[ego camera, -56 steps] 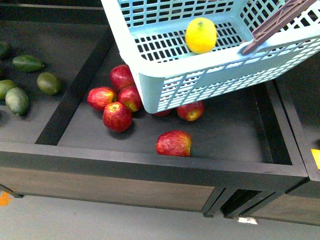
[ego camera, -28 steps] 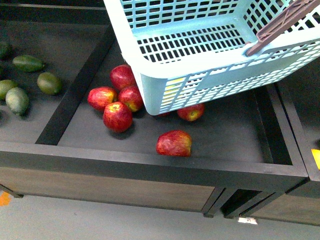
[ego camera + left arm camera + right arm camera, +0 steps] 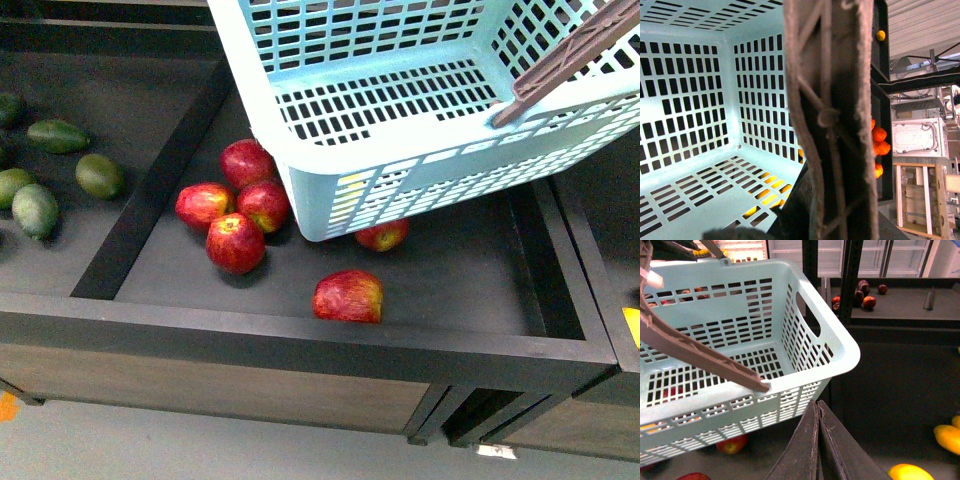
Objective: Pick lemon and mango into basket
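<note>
Right arm: the dark two-fingered right gripper (image 3: 816, 405) points at the outer wall of the light turquoise slotted plastic basket (image 3: 258, 110), just below its rim. Its fingers are pressed together with nothing between them.
Left arm: the left wrist view is filled by the basket's brown swing handle (image 3: 827, 115). I cannot tell how the left pincer stands.
Lemon: a yellow patch (image 3: 349, 192) shows through the slots at the basket's lowest near corner. I cannot tell its shape.
Mango: dark red-maroon oval fruit (image 3: 863, 286) on a far shelf, well apart from the basket.
Room: the basket hangs tilted over the black wooden bin (image 3: 300, 335), with open floor around the red apples (image 3: 348, 297).
Neighbours: green oval fruit (image 3: 100, 175) in the left compartment.
</note>
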Robot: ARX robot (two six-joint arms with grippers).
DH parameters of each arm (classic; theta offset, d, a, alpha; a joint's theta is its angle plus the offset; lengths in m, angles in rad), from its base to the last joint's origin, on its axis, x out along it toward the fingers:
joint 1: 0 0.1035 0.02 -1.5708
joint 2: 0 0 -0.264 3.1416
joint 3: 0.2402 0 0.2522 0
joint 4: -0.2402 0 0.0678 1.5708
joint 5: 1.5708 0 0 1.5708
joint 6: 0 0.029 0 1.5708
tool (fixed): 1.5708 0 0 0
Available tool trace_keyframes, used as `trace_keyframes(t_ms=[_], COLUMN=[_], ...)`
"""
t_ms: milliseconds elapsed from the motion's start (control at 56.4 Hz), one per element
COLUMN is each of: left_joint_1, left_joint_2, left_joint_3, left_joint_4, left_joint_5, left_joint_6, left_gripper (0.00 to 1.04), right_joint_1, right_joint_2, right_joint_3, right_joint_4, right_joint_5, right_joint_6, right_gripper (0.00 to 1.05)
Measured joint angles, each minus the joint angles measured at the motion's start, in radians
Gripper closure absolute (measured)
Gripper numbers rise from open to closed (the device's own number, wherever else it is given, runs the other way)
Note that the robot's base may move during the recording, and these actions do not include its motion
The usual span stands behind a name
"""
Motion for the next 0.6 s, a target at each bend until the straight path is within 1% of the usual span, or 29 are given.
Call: trace_keyframes(t_ms=[106, 142, 160, 301, 603], left_joint_1=[0.000, 0.000, 0.000, 0.000, 0.000], left_joint_2=[0.000, 0.000, 0.000, 0.000, 0.000], left_joint_3=[0.000, 0.000, 0.000, 0.000, 0.000], left_joint_4=[0.000, 0.000, 0.000, 0.000, 0.000], left_joint_5=[-0.002, -0.001, -0.001, -0.001, -0.001], left_joint_6=[0.001, 0.000, 0.000, 0.000, 0.000], left_gripper=[1.00, 1.00, 1.00, 1.00, 1.00], right_joint_1=[0.000, 0.000, 0.000, 0.000, 0.000], right_joint_2=[-0.090, -0.093, -0.097, -0.098, -0.098], right_joint_3=[-0.034, -0.057, -0.068, -0.086, -0.086], right_joint_4=[-0.056, -0.019, -0.013, -0.011, -0.011], right_joint_5=[0.000, 0.000, 0.000, 0.000, 0.000], right_joint_6=[0.000, 0.000, -0.001, -0.001, -0.001], right_gripper=[1.03, 1.03, 1.01, 0.67, 0.20])
